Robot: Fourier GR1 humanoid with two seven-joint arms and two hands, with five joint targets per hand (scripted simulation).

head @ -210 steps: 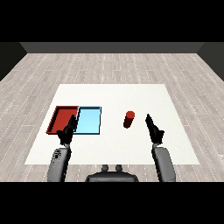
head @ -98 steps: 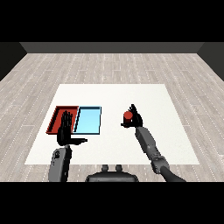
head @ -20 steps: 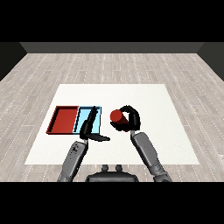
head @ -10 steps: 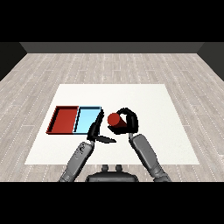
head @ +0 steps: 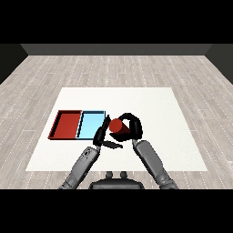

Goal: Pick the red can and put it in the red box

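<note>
Since half second ago, right hand (head: 132, 128) carried red can (head: 119, 125) leftward, fingers curled round it, now just right of light blue tray (head: 91, 124); left hand (head: 101, 135) fingers straight, beside can; red tray (head: 67, 124) far left

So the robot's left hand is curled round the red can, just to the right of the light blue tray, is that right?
Not quite: it is the right hand that is curled round the red can. The head view shows the left hand beside the can with straight fingers, holding nothing. The rest holds: the can is just to the right of the light blue tray.
</note>
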